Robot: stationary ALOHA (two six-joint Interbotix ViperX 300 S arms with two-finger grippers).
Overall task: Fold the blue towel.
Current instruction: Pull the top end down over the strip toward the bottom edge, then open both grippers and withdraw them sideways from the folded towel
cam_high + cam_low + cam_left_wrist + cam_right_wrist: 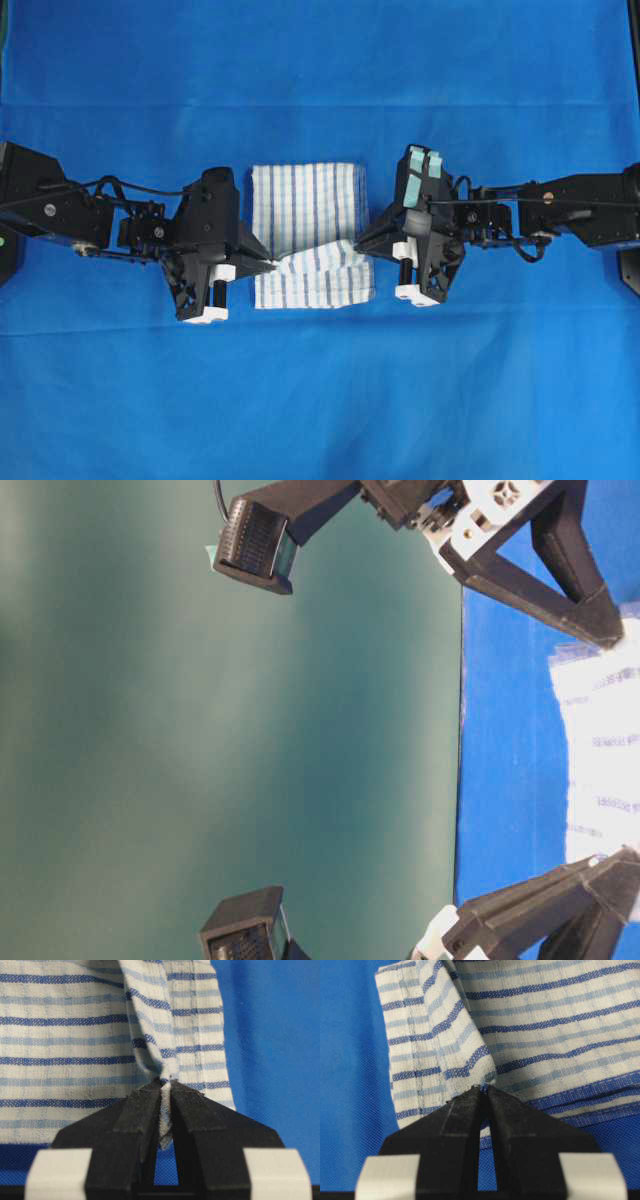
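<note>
At the centre of the overhead view lies the blue towel (308,232), a white cloth with fine blue stripes, already doubled over, its lower part rumpled and lifted toward 6 o'clock. It rests on the blue sheet (320,400) that covers the tabletop. The towel's top and side hems lie flat and straight; the near edge lies flat too, below the raised fold that both hands hold.

At 9 o'clock of the towel, the left hand (268,266) has its fingers pressed together on a pinch of cloth at the lower left side. At 3 o'clock, the right hand (366,242) is likewise clamped on a fold at the right edge. Wide bare sheet lies above and below the towel, while the arms fill both sides.

From the left wrist camera, a thin strip of fabric shows squeezed between the dark fingers (145,1110), something the overhead view cannot resolve. From the right wrist camera, the fingers (507,1110) bite a raised fold, with stacked hems to the right. The table-level view seems turned sideways and shows only a blurred towel edge.
</note>
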